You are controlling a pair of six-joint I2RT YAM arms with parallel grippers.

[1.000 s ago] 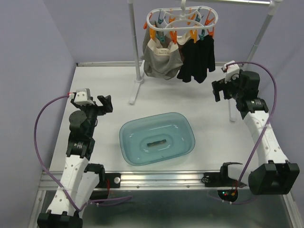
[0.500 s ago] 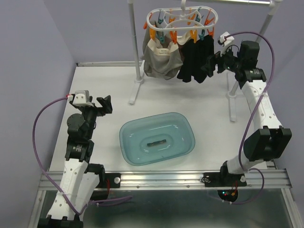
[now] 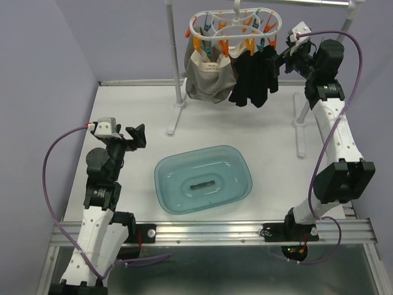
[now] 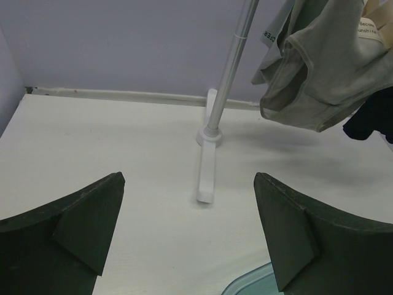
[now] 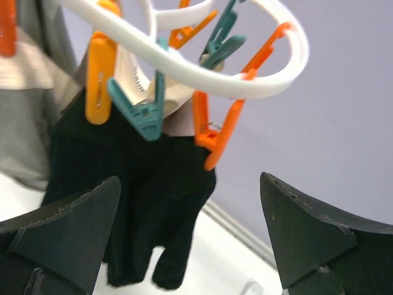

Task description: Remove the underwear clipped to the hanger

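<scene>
The white oval hanger (image 3: 236, 23) hangs at the back with orange and teal clothespins (image 5: 147, 110). Clipped under it are a beige-taupe piece of underwear (image 3: 209, 74) and a black one (image 3: 255, 77). In the right wrist view the black underwear (image 5: 147, 203) hangs just ahead, held by pins from the white ring (image 5: 202, 80). My right gripper (image 3: 284, 60) is raised beside the black piece, open, holding nothing. My left gripper (image 3: 136, 136) is open high over the table, left of the basin. The left wrist view shows the beige-taupe underwear (image 4: 319, 74) up at the right.
A translucent teal basin (image 3: 202, 178) sits mid-table with a small dark item inside. White rack poles (image 3: 178, 55) with feet (image 4: 209, 166) stand at the back left and back right (image 3: 301, 123). Purple walls close in behind and at the left.
My right arm has swung up and back from lower down to the hanger's right side, beside the black underwear. The left arm has barely moved.
</scene>
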